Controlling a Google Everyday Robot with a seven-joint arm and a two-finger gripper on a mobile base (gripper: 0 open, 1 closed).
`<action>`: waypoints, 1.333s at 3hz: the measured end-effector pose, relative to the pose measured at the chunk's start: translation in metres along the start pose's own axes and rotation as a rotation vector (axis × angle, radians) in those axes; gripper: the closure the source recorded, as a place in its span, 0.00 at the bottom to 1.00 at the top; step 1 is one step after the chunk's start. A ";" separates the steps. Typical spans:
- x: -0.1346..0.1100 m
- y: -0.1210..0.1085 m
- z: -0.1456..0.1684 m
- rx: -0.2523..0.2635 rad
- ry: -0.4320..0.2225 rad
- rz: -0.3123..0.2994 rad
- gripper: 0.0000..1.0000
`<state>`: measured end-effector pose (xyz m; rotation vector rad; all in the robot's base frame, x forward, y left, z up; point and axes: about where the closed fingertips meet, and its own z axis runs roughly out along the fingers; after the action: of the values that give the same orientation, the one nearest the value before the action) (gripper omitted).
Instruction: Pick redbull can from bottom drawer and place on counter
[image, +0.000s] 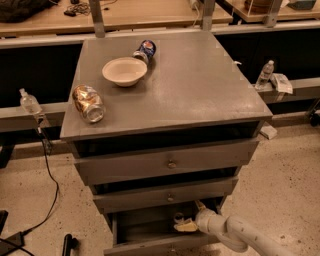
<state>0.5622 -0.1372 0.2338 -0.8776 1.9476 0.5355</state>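
gripper (186, 226) inside open bottom drawer (145, 229), right side | apparently touching redbull can (178, 218) | whether it grips: no, jaws open

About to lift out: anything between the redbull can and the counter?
The gripper is at the redbull can inside the bottom drawer; nothing visible between them. The middle drawer front hangs above the can's way up. On the counter, bowl, gold can and blue can sit left.
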 end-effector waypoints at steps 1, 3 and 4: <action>0.003 0.002 0.010 -0.030 0.007 -0.007 0.03; 0.019 -0.002 0.019 -0.067 0.043 -0.012 0.04; 0.022 -0.002 0.021 -0.082 0.052 -0.019 0.25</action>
<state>0.5677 -0.1323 0.2043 -0.9699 1.9736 0.5904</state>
